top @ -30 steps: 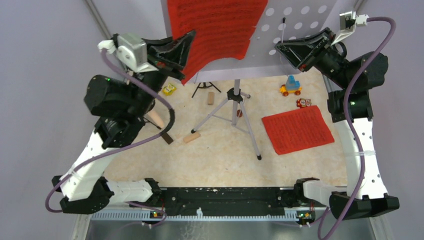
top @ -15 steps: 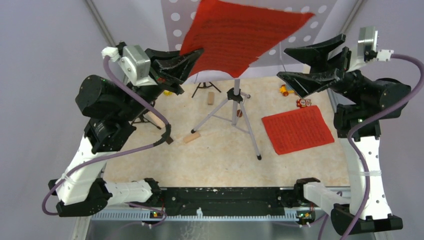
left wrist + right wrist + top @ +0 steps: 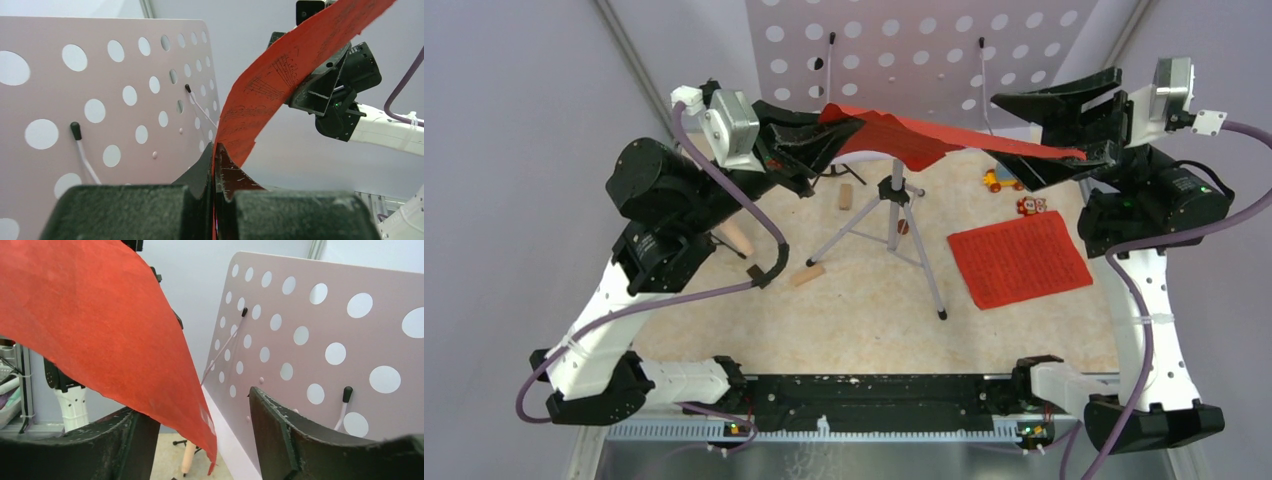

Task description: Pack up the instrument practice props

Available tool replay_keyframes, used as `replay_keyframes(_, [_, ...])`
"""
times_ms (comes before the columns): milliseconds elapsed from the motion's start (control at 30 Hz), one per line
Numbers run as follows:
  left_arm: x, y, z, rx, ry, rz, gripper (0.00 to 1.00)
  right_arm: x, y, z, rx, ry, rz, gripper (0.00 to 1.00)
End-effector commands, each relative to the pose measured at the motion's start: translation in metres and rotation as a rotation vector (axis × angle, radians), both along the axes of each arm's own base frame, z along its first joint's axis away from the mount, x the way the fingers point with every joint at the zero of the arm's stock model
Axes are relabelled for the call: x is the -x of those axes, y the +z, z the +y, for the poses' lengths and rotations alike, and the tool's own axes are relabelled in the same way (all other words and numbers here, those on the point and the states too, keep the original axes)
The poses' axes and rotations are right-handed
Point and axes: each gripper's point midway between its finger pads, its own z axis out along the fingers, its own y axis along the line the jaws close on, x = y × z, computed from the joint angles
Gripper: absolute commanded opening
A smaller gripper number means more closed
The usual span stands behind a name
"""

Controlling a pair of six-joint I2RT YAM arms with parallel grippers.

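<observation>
My left gripper (image 3: 849, 128) is shut on the left edge of a red sheet-music page (image 3: 894, 135), pinched flat between its jaws (image 3: 216, 150). The page (image 3: 280, 75) stretches almost level in front of the white perforated music desk (image 3: 904, 50) toward my right gripper (image 3: 999, 140). That gripper stands open (image 3: 192, 402); the page (image 3: 100, 325) drapes over one finger (image 3: 120, 440) and its corner hangs loose between the jaws. A second red page (image 3: 1019, 258) lies flat on the table. The silver tripod legs (image 3: 894, 215) stand mid-table, with a small black tripod (image 3: 834, 172) behind them.
Tan wooden blocks (image 3: 807, 274) (image 3: 845, 195) lie near the tripod legs. Small toys sit at the right, below my right gripper. Two wire page holders (image 3: 984, 65) stick up from the desk. Grey walls close in both sides.
The red page has come off the music desk and swung from upright to almost level. My left gripper carried it rightward. My right gripper has opened wide and moved under the page's right end.
</observation>
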Motion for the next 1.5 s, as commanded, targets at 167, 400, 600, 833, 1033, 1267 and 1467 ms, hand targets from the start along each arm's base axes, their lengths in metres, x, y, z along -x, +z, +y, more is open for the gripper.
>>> replay_keyframes(167, [0.003,0.008,-0.006,0.036,-0.045,0.001,0.05,0.037,0.004,-0.001,-0.043,0.088,-0.024,0.06])
replay_keyframes(400, [0.005,0.007,-0.002,0.043,-0.038,0.001,0.53,0.046,-0.006,-0.011,-0.095,-0.032,0.086,0.00])
replay_keyframes(600, [0.005,0.002,0.006,0.042,-0.012,0.000,0.86,0.019,-0.029,-0.043,-0.146,-0.383,0.304,0.00])
replay_keyframes(833, [0.004,-0.008,0.019,0.027,0.035,0.028,0.93,-0.035,-0.148,-0.092,-0.119,-0.773,0.803,0.00])
replay_keyframes(1033, [0.007,-0.010,0.033,0.029,0.070,0.032,0.97,-0.038,-0.227,-0.096,-0.104,-0.814,1.035,0.00])
replay_keyframes(1267, [0.007,-0.017,0.037,0.019,0.083,0.051,0.98,-0.051,-0.282,-0.118,-0.169,-0.961,1.201,0.00])
replay_keyframes(1467, [0.004,-0.028,0.038,0.013,0.099,0.080,0.98,-0.083,-0.333,-0.135,-0.291,-1.074,1.304,0.00])
